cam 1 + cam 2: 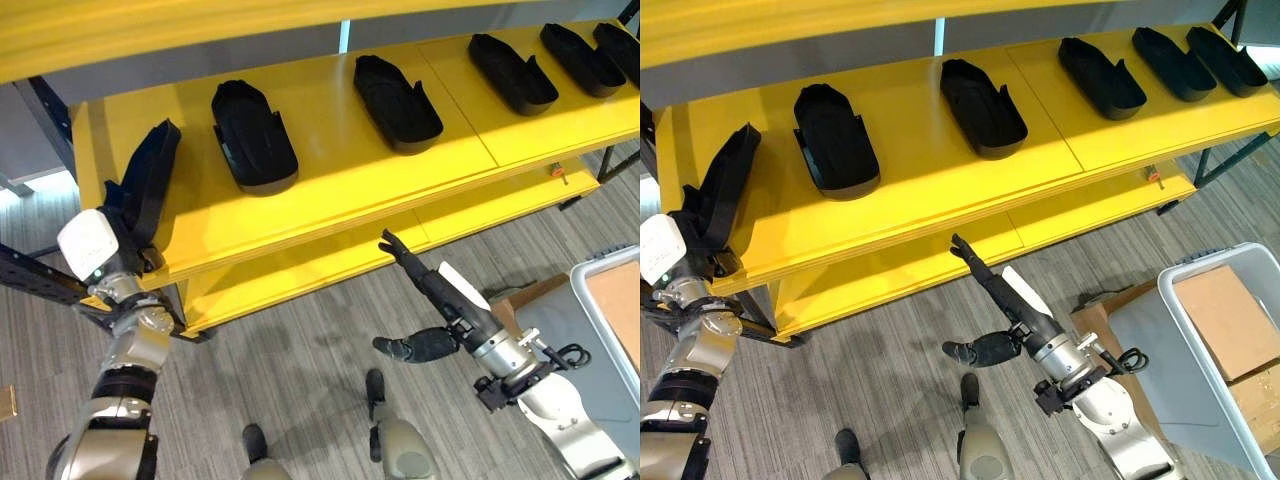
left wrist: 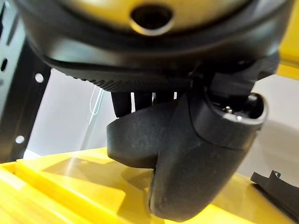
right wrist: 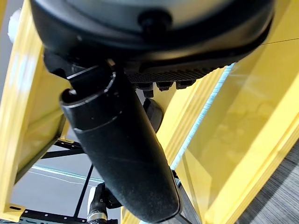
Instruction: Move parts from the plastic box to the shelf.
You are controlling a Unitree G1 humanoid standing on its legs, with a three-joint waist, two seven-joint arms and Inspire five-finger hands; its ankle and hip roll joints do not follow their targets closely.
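From the left eye view, a black part (image 1: 150,180) is seen gripped by the left hand (image 1: 125,240) and tipped on its long side at the left edge of the yellow shelf (image 1: 340,170); five more parts (all lying flat) are spread along it. In the right eye view, the right hand (image 1: 990,285) is held empty with fingers straight, below the shelf's front edge; the plastic box (image 1: 1205,390) is seen at the lower right.
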